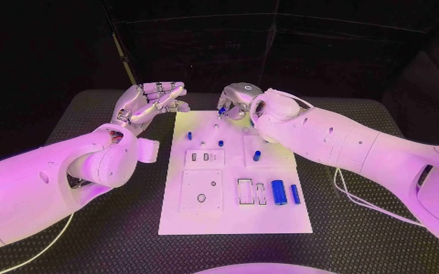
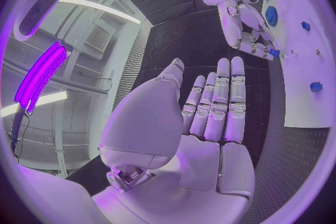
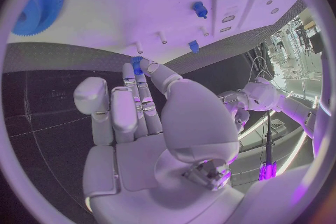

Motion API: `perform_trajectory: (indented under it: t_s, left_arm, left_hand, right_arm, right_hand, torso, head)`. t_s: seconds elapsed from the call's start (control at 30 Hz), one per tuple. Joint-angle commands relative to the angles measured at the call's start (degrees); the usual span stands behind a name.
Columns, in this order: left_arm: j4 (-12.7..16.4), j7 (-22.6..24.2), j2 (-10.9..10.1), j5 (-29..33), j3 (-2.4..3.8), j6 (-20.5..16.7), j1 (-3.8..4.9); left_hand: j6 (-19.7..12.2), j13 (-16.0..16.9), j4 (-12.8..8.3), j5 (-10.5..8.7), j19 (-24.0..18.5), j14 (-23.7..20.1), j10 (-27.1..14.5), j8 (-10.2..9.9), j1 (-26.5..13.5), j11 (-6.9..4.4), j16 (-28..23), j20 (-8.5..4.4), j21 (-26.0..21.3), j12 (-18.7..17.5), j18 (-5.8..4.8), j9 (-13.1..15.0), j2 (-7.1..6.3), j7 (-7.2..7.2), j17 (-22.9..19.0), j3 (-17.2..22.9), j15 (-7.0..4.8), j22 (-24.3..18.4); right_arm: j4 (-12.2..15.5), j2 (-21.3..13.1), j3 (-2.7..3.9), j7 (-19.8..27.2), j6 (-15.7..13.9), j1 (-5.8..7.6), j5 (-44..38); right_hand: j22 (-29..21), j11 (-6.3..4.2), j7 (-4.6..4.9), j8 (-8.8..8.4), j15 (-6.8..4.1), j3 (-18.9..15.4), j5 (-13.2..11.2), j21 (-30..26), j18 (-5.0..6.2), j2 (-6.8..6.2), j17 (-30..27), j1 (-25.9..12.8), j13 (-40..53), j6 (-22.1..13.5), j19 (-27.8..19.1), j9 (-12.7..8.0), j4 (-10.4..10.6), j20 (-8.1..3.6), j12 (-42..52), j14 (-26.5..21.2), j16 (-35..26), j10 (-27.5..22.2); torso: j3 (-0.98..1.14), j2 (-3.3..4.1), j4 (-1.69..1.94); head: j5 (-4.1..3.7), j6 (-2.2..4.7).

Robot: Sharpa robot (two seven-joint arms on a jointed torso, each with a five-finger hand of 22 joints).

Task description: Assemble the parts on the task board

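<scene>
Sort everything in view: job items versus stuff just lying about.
Job: task board; blue gear; large blue cylinder; blue pegs; small blue part pinched by right hand; empty left hand.
Lying about: white cable; black table.

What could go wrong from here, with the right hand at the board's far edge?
The right hand seems to pinch a small blue part at its fingertips only, so it could slip out. The right arm hangs over the task board, near the loose blue cylinders, and might sweep them. The left hand holds nothing.
</scene>
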Motion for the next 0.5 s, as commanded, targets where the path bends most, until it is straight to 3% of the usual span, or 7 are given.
perform_trajectory:
  t_s: [0.03,0.5]
  left_arm:
    - [0.15,0.21,0.05,-0.23,0.07,0.63,0.09]
    - [0.13,0.18,0.16,-0.23,0.08,0.65,0.11]
  left_hand:
    - [0.19,-0.1,-0.04,-0.19,0.45,0.45,0.28,-0.38,-0.33,0.16,-0.31,-0.04,0.36,-0.33,0.71,-0.05,0.4,0.12,0.05,-0.16,0.02,0.07]
    - [0.19,-0.1,-0.04,-0.19,0.45,0.45,0.28,-0.38,-0.33,0.16,-0.31,-0.04,0.36,-0.33,0.71,-0.05,0.4,0.12,0.05,-0.16,0.02,0.07]
  right_arm:
    - [-0.43,0.32,0.04,0.54,1.95,0.18,0.01]
    - [-2.47,1.73,0.02,0.68,3.33,0.21,-0.02]
  right_hand:
    - [0.02,0.18,0.03,-0.19,-0.21,0.47,-0.44,0.18,-0.51,-0.48,0.0,-0.03,-0.05,0.26,0.16,0.02,0.01,0.15,-0.15,1.79,0.32,0.05]
    - [0.06,0.19,0.02,-0.24,-0.2,0.61,-1.0,0.24,-0.51,-0.67,-0.06,-0.12,-0.06,0.24,0.11,0.02,0.27,0.18,-0.16,1.75,0.35,0.0]
  torso:
    - [-0.09,0.21,0.15]
    - [-0.11,0.22,0.21]
  head:
    - [-0.11,-0.02]
    - [0.03,-0.18]
